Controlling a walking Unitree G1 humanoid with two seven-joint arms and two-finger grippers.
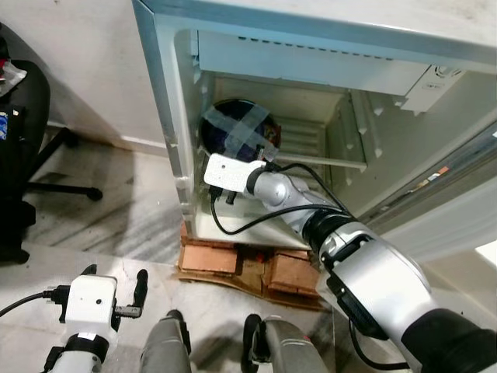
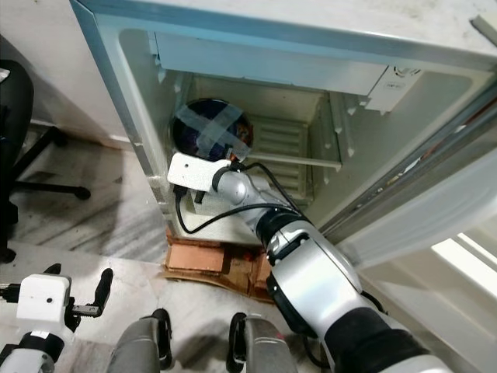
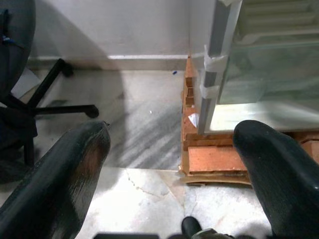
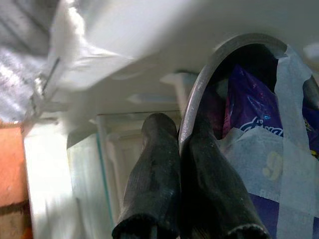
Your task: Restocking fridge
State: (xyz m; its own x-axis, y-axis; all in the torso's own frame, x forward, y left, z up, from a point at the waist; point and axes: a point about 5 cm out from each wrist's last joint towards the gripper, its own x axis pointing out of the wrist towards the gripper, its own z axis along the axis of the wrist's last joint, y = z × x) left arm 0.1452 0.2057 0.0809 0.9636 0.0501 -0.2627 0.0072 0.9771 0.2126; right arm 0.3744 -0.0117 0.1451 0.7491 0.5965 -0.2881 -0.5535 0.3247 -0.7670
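Taped bowl (image 1: 237,128) is held by its rim inside fridge (image 1: 326,47) by right tool (image 4: 182,149), clamped; release remains. Left tool (image 3: 172,174) is seen spread, idle.

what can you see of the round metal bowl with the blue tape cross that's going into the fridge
The round metal bowl taped over with a pale blue cross has a thin silvery rim and dark contents; the right wrist view shows purple printed packets under the tape. It sits tilted on edge, its mouth facing out, at the left of the open white fridge. The right gripper is clamped on its rim, one black finger on each side. Whether the bowl rests on a shelf cannot be told.
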